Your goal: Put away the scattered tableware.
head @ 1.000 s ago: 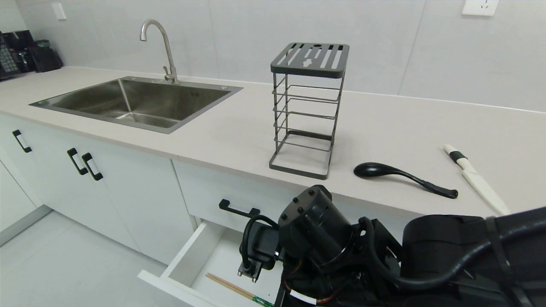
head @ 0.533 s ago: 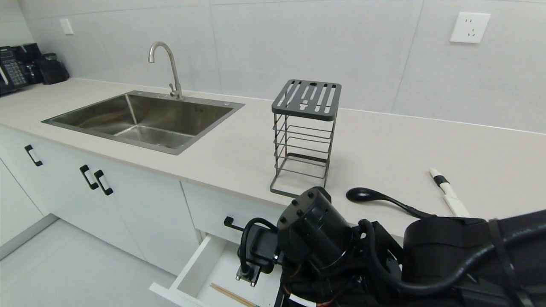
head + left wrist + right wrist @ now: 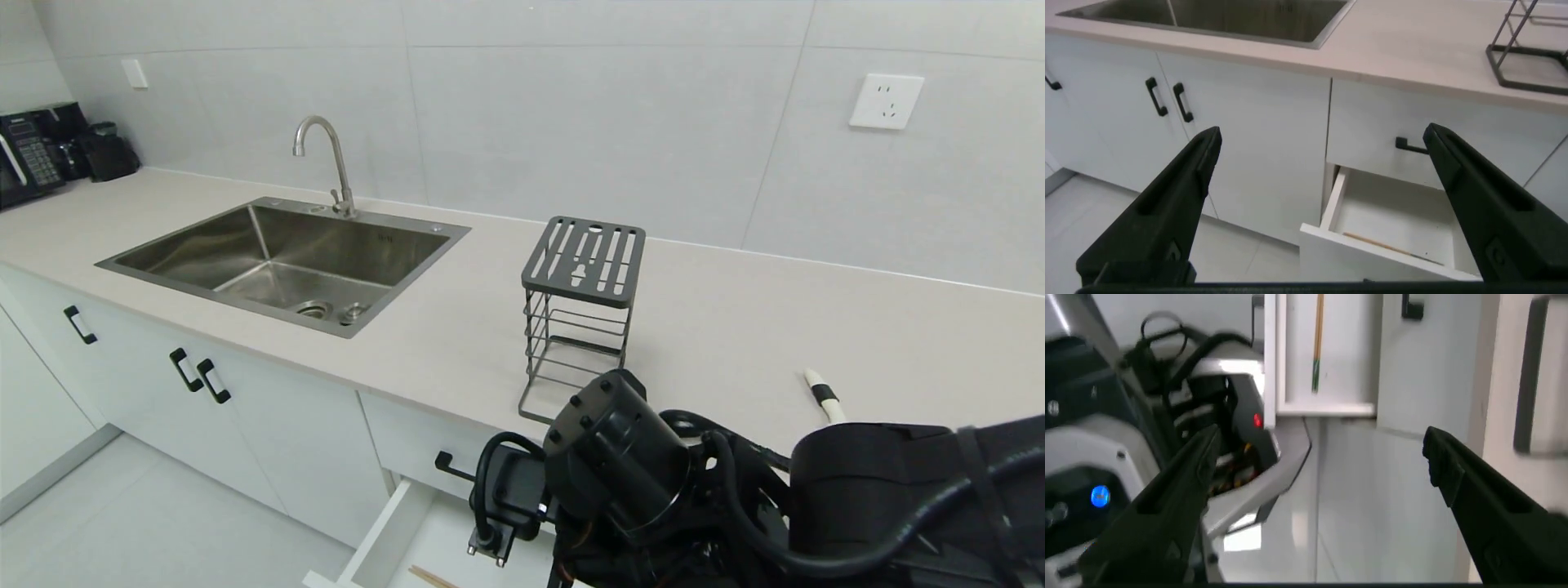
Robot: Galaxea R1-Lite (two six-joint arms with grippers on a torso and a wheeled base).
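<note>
The left fingers (image 3: 1167, 212) and right fingers (image 3: 1486, 514) are hanging wide open and empty by the drawer (image 3: 1404, 216), so it's probably needing to rise squarely over the knife (image 3: 819, 390) lying on the table (image 3: 735, 327).

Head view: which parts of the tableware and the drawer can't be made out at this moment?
Knife: one end shows; the rest lies behind the robot's arm.
Drawer: mostly cut off by the lower edge and covered by the arm.
Chopsticks: only a tip at the lower edge; their count cannot be told.
</note>
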